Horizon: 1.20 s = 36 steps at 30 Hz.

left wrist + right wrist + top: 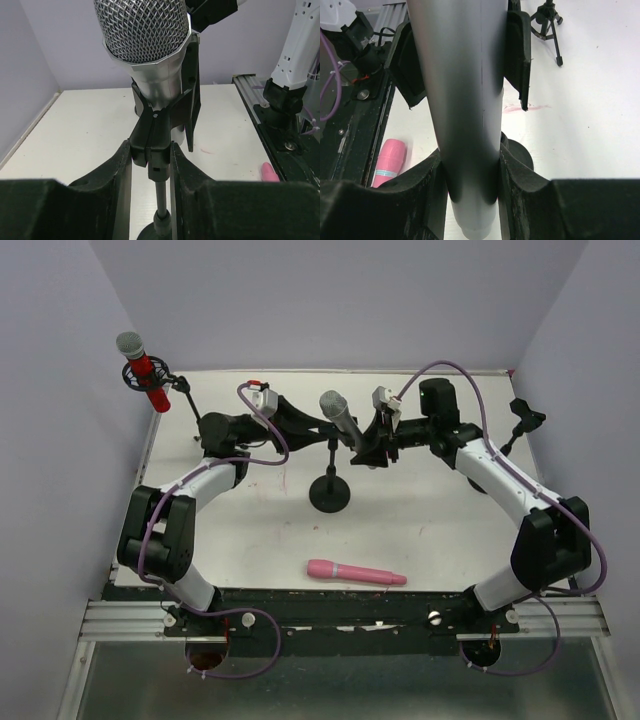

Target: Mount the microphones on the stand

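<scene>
The silver-grey microphone [340, 416] stands tilted in the clip of the middle stand [329, 492]. My left gripper [303, 426] is shut on that stand's black clip [151, 131], just under the mesh head [142, 30]. My right gripper [364, 446] is shut on the silver-grey microphone's handle [467, 100]. The glittery red microphone [146, 368] sits in the stand at the far left corner. The pink microphone [355, 573] lies flat near the front edge; its end shows in the left wrist view [268, 172] and the right wrist view [390, 162].
A black stand with nothing in its clip [524, 418] stands at the far right edge. The red microphone's tripod legs [549, 22] show at the top of the right wrist view. The middle stand's round base [517, 156] lies under the left gripper's fingertips. Purple walls surround the table.
</scene>
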Each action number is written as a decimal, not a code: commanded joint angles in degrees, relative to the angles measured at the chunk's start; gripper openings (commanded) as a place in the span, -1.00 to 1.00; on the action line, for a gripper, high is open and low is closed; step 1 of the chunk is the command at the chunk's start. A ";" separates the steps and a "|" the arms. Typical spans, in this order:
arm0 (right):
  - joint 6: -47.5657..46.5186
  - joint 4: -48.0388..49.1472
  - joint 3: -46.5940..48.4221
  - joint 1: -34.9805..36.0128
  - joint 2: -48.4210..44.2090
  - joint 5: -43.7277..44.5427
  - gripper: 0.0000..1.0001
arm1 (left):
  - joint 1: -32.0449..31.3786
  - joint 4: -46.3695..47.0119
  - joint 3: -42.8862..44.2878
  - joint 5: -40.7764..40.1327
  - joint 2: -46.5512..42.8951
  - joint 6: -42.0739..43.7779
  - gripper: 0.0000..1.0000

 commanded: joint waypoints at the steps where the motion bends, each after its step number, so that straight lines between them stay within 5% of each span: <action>1: 4.04 4.26 -2.45 0.52 1.84 1.05 -0.95 | -0.73 4.58 -1.96 -1.88 -1.83 -2.40 -0.73; 17: 25.40 28.34 -9.74 1.66 2.28 -2.03 -0.91 | -2.75 -0.34 -6.88 -8.74 -5.70 2.78 -0.70; 24: 25.32 28.35 -9.92 1.92 2.63 -1.33 -0.88 | -3.19 -2.10 -7.76 -9.80 -6.58 3.22 -0.59; 36: 24.09 26.86 -10.36 1.92 1.32 -0.63 -0.53 | -3.19 -3.77 -9.08 -10.15 -9.39 3.66 0.55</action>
